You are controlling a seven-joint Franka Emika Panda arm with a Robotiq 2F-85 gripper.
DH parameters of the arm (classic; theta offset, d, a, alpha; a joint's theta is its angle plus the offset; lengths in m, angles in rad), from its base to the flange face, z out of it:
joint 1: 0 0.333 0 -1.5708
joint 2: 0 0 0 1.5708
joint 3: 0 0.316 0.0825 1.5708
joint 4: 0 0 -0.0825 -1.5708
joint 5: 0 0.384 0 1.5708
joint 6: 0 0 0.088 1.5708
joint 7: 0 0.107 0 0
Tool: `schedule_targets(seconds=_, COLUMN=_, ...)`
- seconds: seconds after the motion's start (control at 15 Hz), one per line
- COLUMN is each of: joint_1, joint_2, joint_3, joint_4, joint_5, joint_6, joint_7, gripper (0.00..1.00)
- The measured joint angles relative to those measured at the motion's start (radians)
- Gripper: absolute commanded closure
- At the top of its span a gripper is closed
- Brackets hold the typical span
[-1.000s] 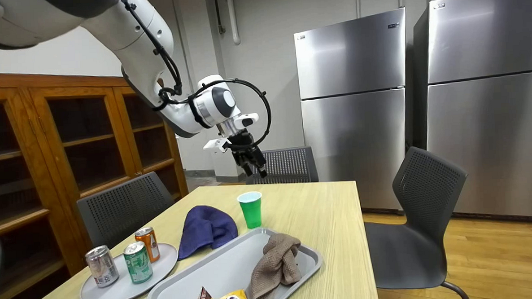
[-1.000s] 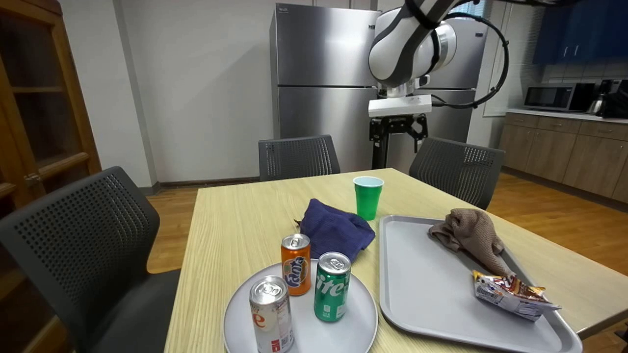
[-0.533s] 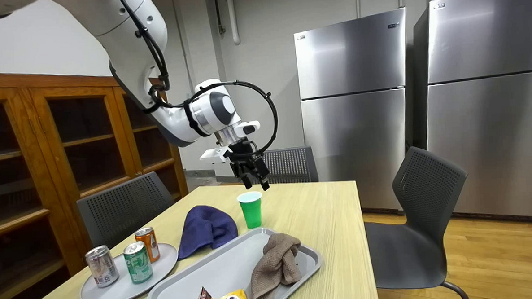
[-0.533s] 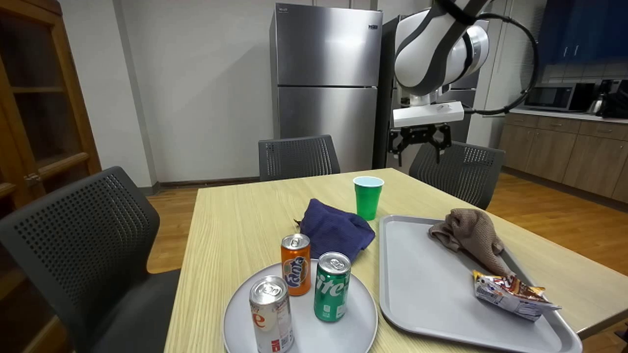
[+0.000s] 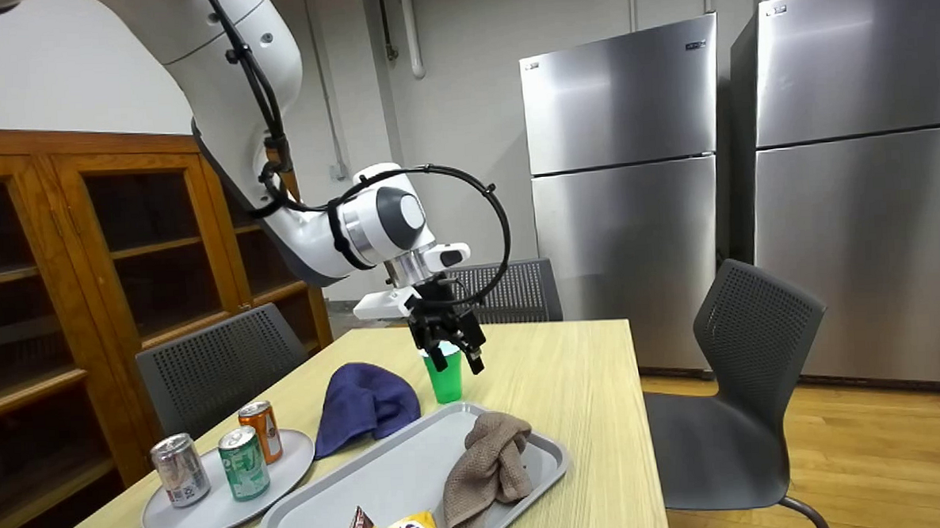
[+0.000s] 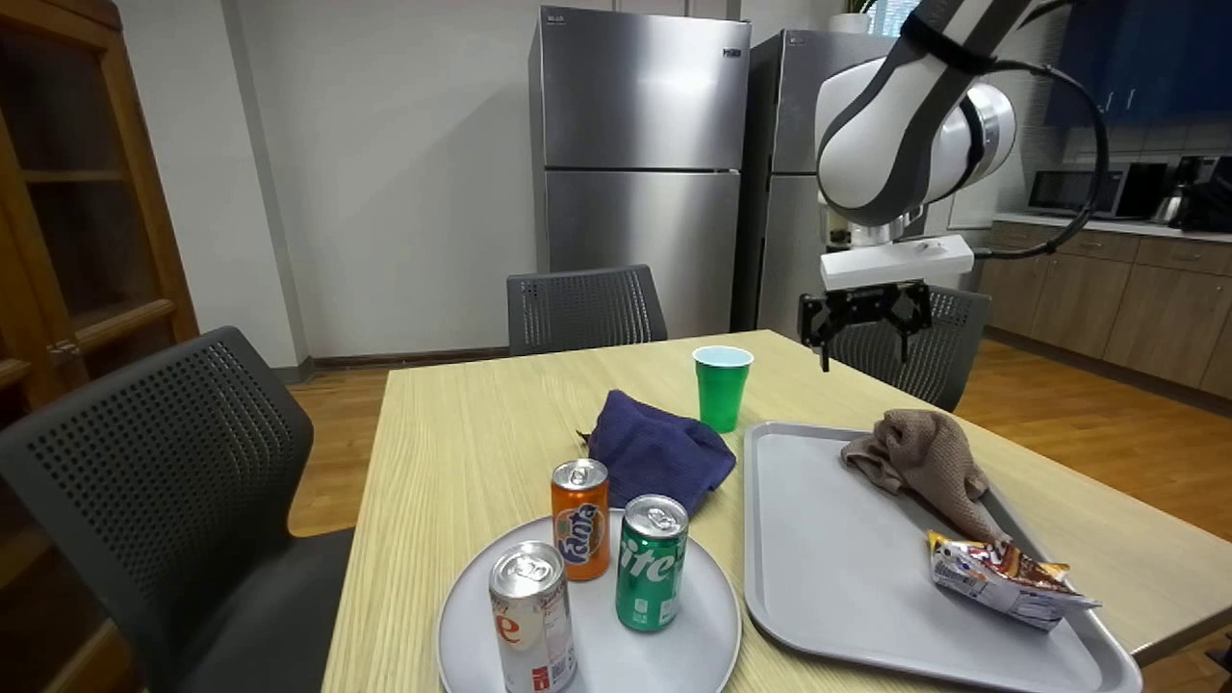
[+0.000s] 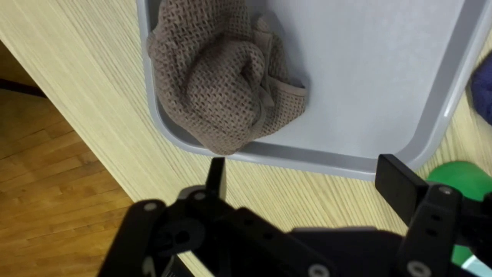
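On the smooth tray (image 7: 365, 77), crumpled waffle-textured cloth (image 7: 223, 84) lies near parted fingers (image 7: 399, 186).

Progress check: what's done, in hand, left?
Looks done: the gripper is open above the table, near the brown cloth. In hand: nothing between its jaws. Left, it seems: any grasp; the brown cloth lies bunched in the tray and the green cup stands upright on the table, both untouched.

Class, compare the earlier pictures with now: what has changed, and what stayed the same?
The open gripper has come down and moved toward the tray; in an exterior view it now partly hides the cup. Nothing was taken hold of or let go. The tray, cup, blue cloth, brown cloth, bag, cans and plate stayed put.
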Motion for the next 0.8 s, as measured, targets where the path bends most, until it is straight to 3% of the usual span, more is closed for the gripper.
schedule_targets(seconds=0.8, joint_1=-0.049, joint_2=0.017, joint_3=-0.030, joint_4=-0.106, joint_5=0.000, joint_6=0.015, joint_7=-0.066, gripper=0.00)
